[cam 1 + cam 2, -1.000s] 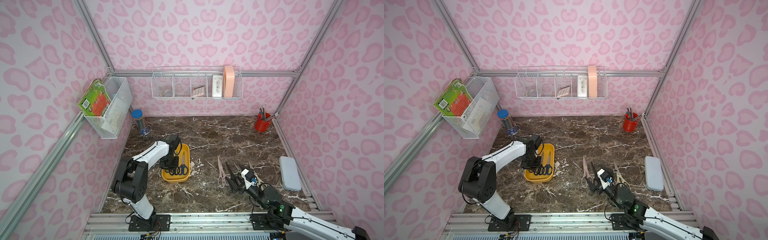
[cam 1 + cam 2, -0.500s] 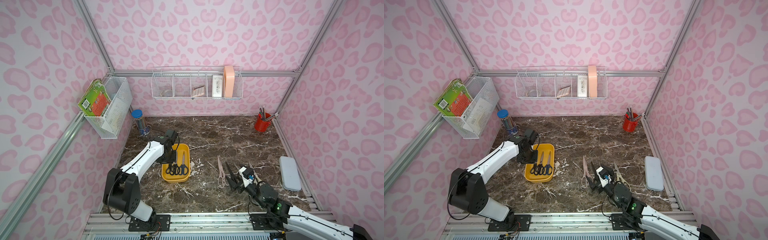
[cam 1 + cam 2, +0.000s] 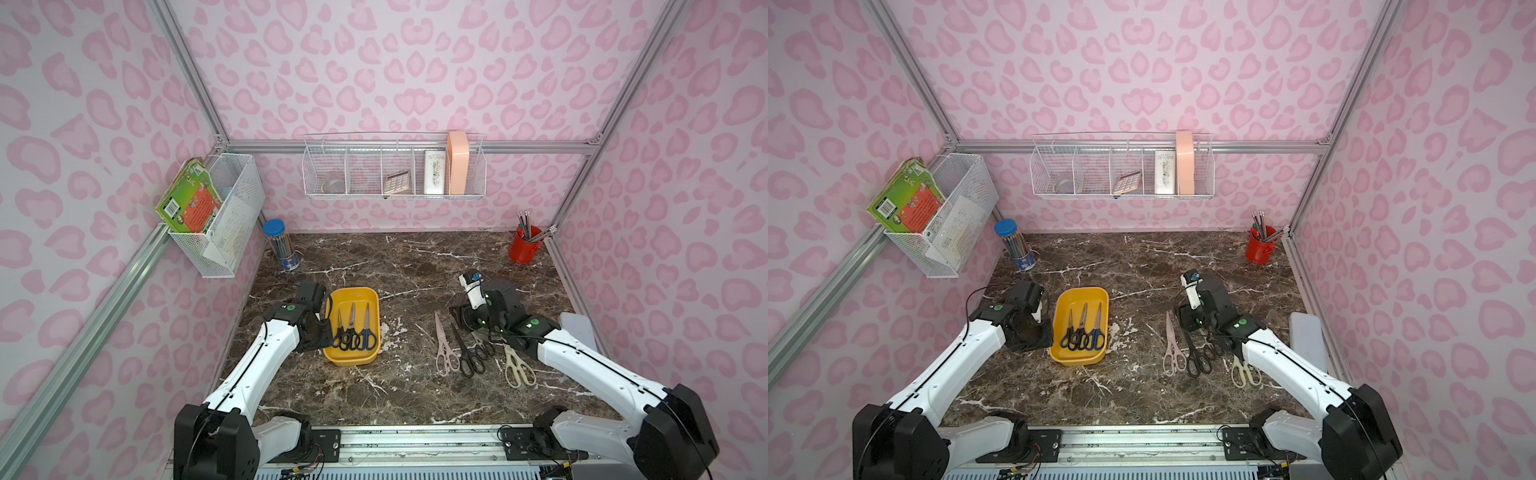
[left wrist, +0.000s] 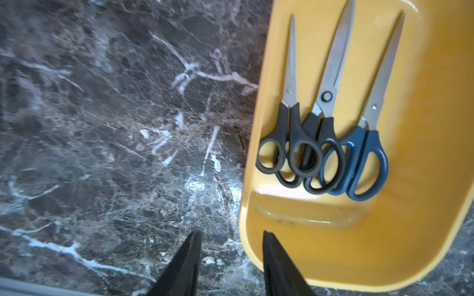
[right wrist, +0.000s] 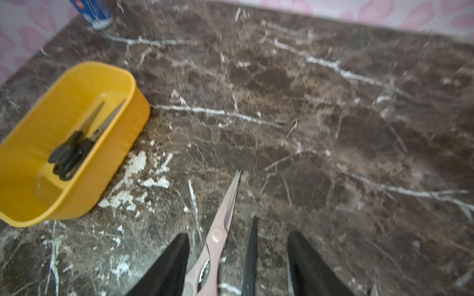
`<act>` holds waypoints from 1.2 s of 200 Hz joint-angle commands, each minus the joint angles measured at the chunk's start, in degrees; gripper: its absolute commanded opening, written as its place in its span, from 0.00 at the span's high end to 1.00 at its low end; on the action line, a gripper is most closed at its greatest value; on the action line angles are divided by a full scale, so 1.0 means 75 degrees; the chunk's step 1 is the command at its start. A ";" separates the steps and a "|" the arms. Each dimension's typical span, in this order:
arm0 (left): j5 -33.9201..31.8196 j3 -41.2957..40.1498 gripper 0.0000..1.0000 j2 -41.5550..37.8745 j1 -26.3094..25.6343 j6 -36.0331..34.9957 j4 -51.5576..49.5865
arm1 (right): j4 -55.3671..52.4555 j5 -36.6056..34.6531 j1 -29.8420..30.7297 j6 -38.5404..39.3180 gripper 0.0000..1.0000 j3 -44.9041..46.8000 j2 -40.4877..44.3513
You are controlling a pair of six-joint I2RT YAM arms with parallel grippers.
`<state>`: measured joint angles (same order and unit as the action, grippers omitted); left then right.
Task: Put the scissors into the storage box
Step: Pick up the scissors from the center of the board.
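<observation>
Scissors (image 4: pixel 327 96) in two groups on dark marbled worktop (image 3: pixel 415 270). Storage box (image 3: pixel 351 359), shallow yellow tray, holds three flat: two black-handled, one dark blue pair (image 4: pixel 373 143), steel blades, loops overlapping. Right of box, apart: cream-white pair (image 3: pixel 515 365), pale pink pair (image 3: pixel 439 336), two black pairs (image 3: pixel 463 349). Right tool (image 5: pixel 237 246) spread astride pink and black blades, gripping nothing. Left tool (image 4: pixel 230 243) part-open, empty, at box corner.

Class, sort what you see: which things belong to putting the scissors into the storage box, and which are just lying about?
Belong to the job: storage box; three scissors inside it; outside it, pink scissors, large black scissors, small black scissors, cream scissors.

Just lying about: red pencil pot; blue-lidded pencil tube; grey-blue case; back wire basket; side wire basket.
</observation>
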<state>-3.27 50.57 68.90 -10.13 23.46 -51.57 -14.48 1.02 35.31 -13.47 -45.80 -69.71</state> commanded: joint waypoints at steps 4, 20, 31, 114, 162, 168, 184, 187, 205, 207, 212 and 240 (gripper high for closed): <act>0.0517 -0.0200 0.59 0.0016 0.0027 -0.0083 0.0671 | -0.1846 -0.0169 0.0335 -0.0355 0.40 -0.0122 -0.0327; 0.0656 -0.0245 0.60 0.0144 0.0030 -0.0026 0.0866 | -0.1790 -0.0064 0.0387 -0.0444 0.44 -0.0011 -0.0457; 0.0615 -0.0285 0.62 0.0227 0.0030 -0.0007 0.0977 | -0.1674 0.0125 0.0434 -0.0430 0.44 0.0053 -0.0568; 0.0465 -0.0330 0.69 0.0747 0.0036 -0.0071 0.1039 | -0.1913 0.0251 0.0976 -0.1054 0.45 -0.0065 -0.1551; 0.0204 -0.0442 0.68 0.0798 0.0042 0.0106 0.1359 | -0.1488 0.0318 0.1089 -0.1224 0.45 0.0351 -0.1521; 0.0193 -0.0428 0.69 0.0807 0.0041 0.0106 0.1401 | -0.1480 0.0280 0.1103 -0.1205 0.46 0.0355 -0.1521; 0.0165 -0.0252 0.70 0.0973 0.0049 0.0098 0.1347 | -0.1528 0.0138 0.1105 -0.1191 0.46 0.0351 -0.1555; 0.0150 -0.0222 0.70 0.1018 0.0053 0.0103 0.1329 | -0.1537 0.0105 0.1105 -0.1192 0.47 0.0353 -0.1567; 0.0081 -0.0164 0.75 0.1148 0.0050 0.0126 0.1331 | -0.1542 0.0000 0.1105 -0.1168 0.48 0.0325 -0.1599; 0.0089 -0.0179 0.75 0.1149 0.0050 0.0129 0.1347 | -0.1534 -0.0003 0.1105 -0.1162 0.48 0.0321 -0.1607; 0.0096 -0.0213 0.76 0.1149 0.0051 0.0135 0.1417 | -0.1527 -0.0005 0.1105 -0.1142 0.48 0.0328 -0.1634; 0.0055 -0.0226 0.85 0.1190 0.0050 0.0164 0.1415 | -0.1601 0.0046 0.1100 -0.1202 0.50 0.0299 -0.1797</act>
<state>-2.48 48.82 77.62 -9.76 24.27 -41.23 -26.39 2.09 43.51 -22.20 -43.29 -82.74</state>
